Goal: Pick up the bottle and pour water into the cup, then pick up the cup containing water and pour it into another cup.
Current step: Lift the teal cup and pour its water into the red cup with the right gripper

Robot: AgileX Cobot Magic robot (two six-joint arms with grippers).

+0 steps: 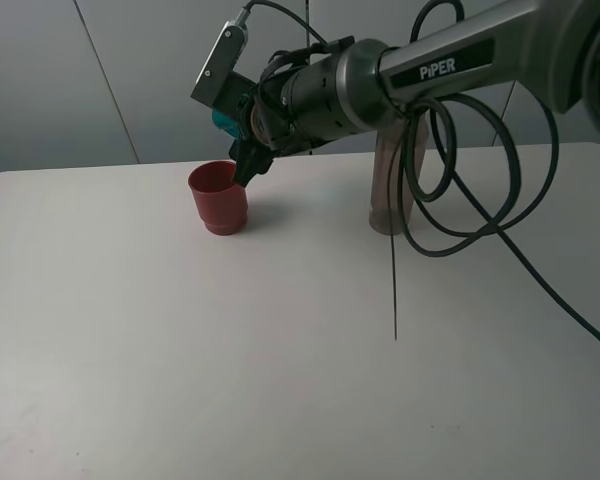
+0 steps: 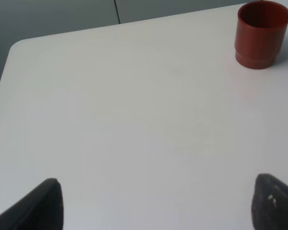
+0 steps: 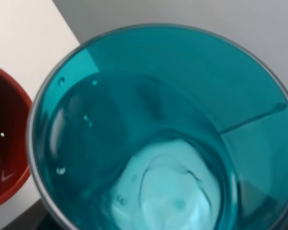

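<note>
My right gripper [image 1: 243, 150] reaches across to the left and is shut on the cup [image 1: 224, 120], a translucent teal tumbler. The cup hangs tipped just above the far rim of another cup [image 1: 218, 197], the red-brown one standing on the white table [image 1: 180, 350]. The right wrist view looks straight into the teal cup [image 3: 158, 134], where droplets cling to the wall, and the red cup [image 3: 2, 143] beside it shows a wet glint inside. The smoky bottle [image 1: 388, 190] stands upright behind the arm's cables. My left gripper [image 2: 156, 206] is open over bare table, far from the red cup [image 2: 261, 33].
Black cables [image 1: 460, 170] loop down from the right arm in front of the bottle, and one thin strand [image 1: 395, 290] hangs to the table. The table's far edge [image 1: 80, 172] meets a grey wall, and its rounded corner [image 2: 19, 45] shows in the left wrist view.
</note>
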